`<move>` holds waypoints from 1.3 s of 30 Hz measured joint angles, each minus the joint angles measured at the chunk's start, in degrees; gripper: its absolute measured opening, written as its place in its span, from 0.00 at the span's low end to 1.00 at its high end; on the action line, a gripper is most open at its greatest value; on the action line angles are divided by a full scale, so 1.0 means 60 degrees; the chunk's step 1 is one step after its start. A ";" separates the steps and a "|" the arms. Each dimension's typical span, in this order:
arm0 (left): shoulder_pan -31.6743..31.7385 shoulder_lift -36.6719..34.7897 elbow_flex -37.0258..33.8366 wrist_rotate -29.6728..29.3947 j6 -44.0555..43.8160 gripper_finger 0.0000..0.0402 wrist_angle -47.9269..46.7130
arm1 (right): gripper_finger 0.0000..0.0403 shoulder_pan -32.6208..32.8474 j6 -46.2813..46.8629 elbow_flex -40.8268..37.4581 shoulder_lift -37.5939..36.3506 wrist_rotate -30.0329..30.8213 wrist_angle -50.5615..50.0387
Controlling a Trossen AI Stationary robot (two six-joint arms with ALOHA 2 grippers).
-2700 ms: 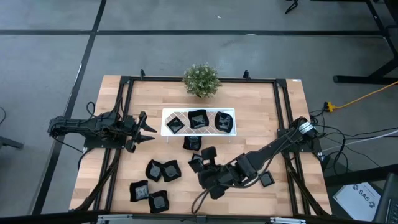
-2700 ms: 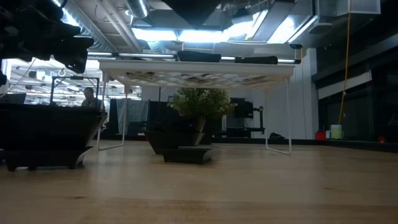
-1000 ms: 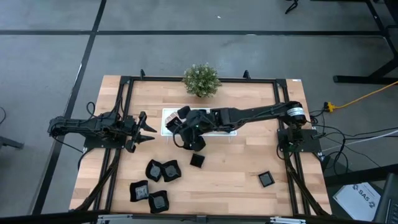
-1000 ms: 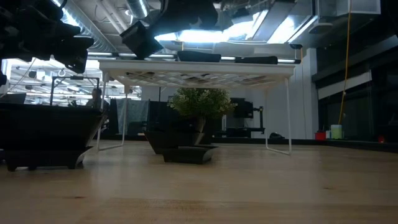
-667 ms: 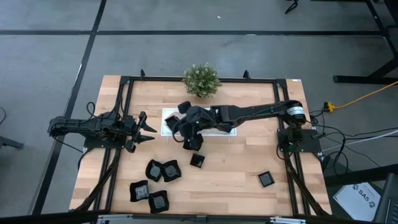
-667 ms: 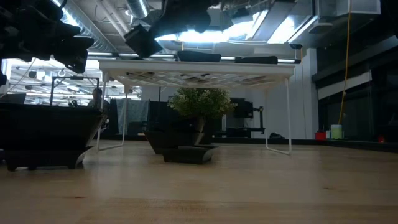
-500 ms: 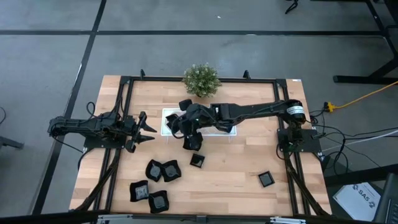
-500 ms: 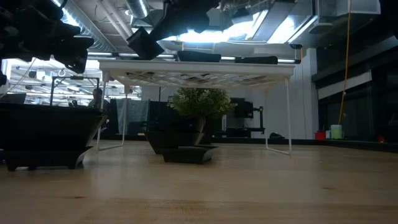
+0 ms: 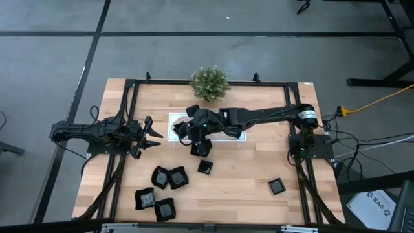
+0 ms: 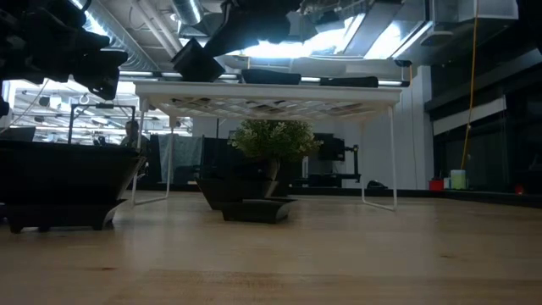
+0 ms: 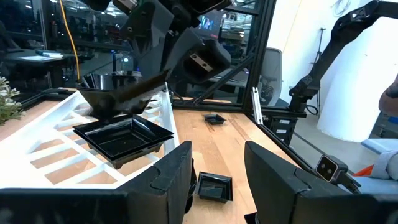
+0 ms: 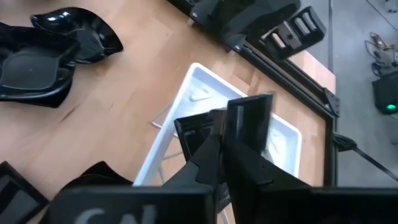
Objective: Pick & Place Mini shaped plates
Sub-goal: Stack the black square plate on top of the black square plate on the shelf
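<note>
While the right arm stretches across the table, its right gripper hangs over the 9 o'clock end of the white tray. Its fingers sit almost together, and I read them as pinching the rim of 1 mini shaped plate. From the left wrist view that plate is tilted, just above a second plate that lies flat in the tray's end compartment; I cannot tell whether the 2 touch.

The left gripper waits at 9 o'clock of the tray, near it, jaws partly open and holding nothing.

On the wood, seen from above, 4 loose plates cluster at 7 o'clock of the table: 2 side by side and 2 nearer the edge. 2 more lie at 6 o'clock of the tray, and another sits alone at 4 o'clock. The potted plant stands at 12 o'clock.
</note>
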 joint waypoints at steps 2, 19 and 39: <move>0.0000 0.0003 0.0002 0.0001 -0.0003 0.36 0.0000 | 0.07 0.0000 0.0024 0.0000 -0.0002 -0.0038 0.0009; 0.0000 0.0001 0.0001 -0.0001 -0.0002 0.36 -0.0004 | 0.16 -0.0004 0.0603 0.0004 -0.0004 -0.0031 0.0032; -0.0003 0.0003 -0.0001 -0.0002 0.0000 0.36 0.0000 | 0.17 0.1845 0.4232 0.0007 -0.0007 -0.0036 -0.1695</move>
